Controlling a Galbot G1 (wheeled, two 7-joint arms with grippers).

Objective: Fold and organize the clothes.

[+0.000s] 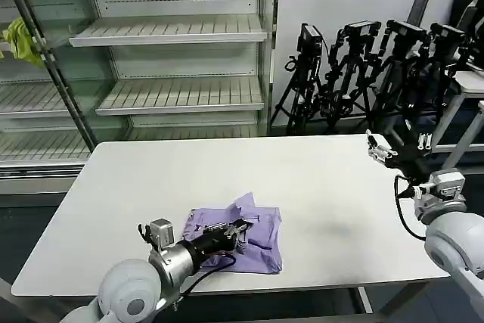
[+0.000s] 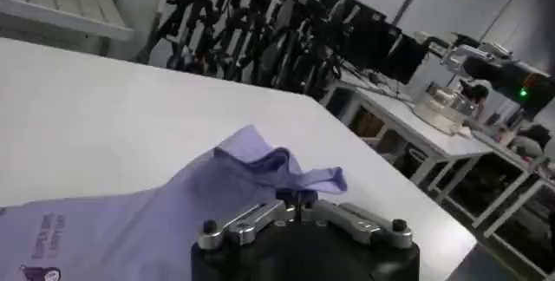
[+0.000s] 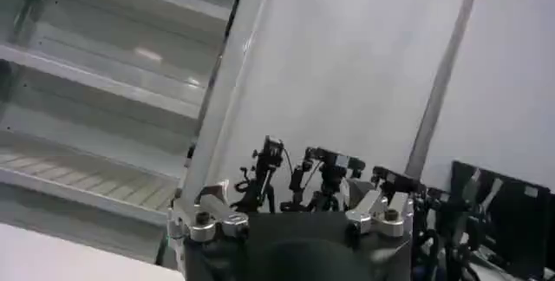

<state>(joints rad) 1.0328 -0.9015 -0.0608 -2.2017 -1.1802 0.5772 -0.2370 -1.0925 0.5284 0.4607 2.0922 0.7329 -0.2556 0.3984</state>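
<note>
The clothes are one lavender T-shirt (image 1: 253, 243), lying in a loosely folded bundle on the white table (image 1: 318, 187) near its front edge. A fold of it stands up in a peak (image 2: 260, 157), and dark print shows on the cloth in the left wrist view. My left gripper (image 1: 239, 229) is held well above the table, shut on a fold of the shirt (image 2: 130, 213); its fingertips (image 2: 297, 196) meet under the raised cloth. My right gripper (image 1: 398, 146) hangs above the table's right edge, away from the shirt, with its fingers (image 3: 201, 213) spread wide and nothing between them.
Empty metal shelves (image 1: 174, 32) stand behind the table at the back left, with a yellow-green cloth (image 1: 21, 39) hanging on their left side. A cluster of black tripods (image 1: 363, 73) stands at the back right. Bare tabletop lies to the right of the shirt.
</note>
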